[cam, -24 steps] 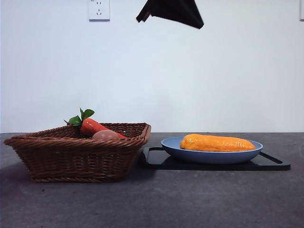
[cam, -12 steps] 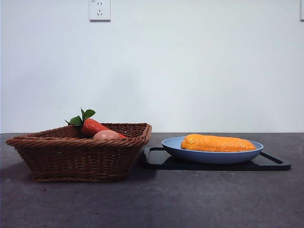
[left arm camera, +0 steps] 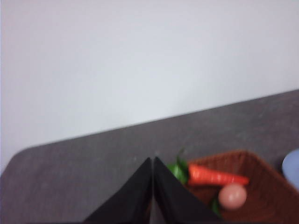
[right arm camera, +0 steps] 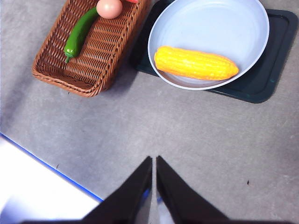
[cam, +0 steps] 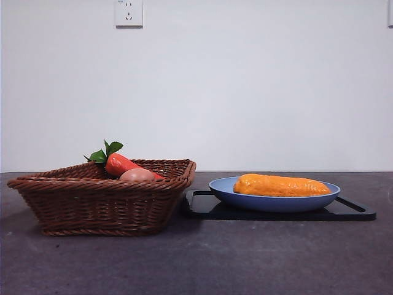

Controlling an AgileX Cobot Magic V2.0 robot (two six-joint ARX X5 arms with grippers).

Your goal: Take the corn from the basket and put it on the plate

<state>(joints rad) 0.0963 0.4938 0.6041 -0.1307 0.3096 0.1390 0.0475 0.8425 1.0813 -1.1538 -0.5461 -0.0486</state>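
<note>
A flat black rectangular tray (cam: 350, 212) lay on the dark grey speckled tabletop (cam: 245, 264). A glossy red-orange carrot with green leaves (cam: 120, 163) rested tilted, its leafy end raised, and a smooth pinkish-tan rounded item (cam: 136, 175) sat just beside it. A long, slightly curved green pepper (right arm camera: 78, 33) lay near the rounded item. On the plain white wall (cam: 245, 86), a white electrical socket (cam: 129, 12) was mounted high up.

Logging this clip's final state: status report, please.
Both tools shut, empty: left tool drawn back from the brown wicker basket, right tool high over the table. Yellow-orange bumpy corn lies on round light-blue plate. Nothing obstructing.
</note>
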